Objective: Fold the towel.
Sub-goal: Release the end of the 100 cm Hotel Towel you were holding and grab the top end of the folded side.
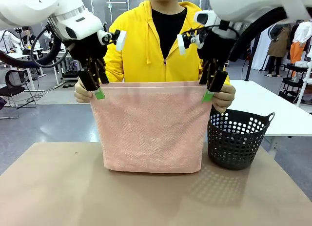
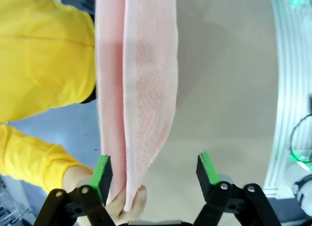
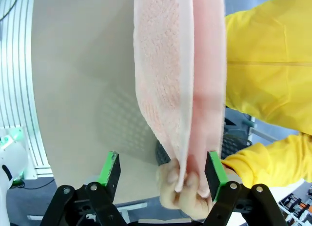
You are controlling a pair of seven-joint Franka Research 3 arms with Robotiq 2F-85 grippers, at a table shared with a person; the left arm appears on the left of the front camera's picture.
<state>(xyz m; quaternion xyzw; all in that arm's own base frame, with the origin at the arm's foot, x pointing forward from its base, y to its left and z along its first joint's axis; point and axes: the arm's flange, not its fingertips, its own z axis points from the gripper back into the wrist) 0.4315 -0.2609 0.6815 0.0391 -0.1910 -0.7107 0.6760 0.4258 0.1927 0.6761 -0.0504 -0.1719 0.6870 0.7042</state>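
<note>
The salmon-pink towel (image 1: 152, 128) hangs doubled over in front of the person, its lower edge resting on the table (image 1: 58, 187). The person's hands (image 1: 82, 93) (image 1: 225, 96) pinch its two top corners. My left gripper (image 1: 97, 89) stands open at the towel's upper left corner, and in the left wrist view the towel (image 2: 141, 89) edge and the hand (image 2: 124, 202) lie between its fingers (image 2: 156, 170), near one green pad. My right gripper (image 1: 210, 91) is open at the upper right corner. There the towel (image 3: 175, 79) and hand (image 3: 183, 192) sit inside its jaws (image 3: 163, 170) without being clamped.
A dark perforated basket (image 1: 239, 140) stands on the table just right of the towel. The person in a yellow hoodie (image 1: 146, 45) stands at the far edge. A white table (image 1: 273, 109) lies behind on the right.
</note>
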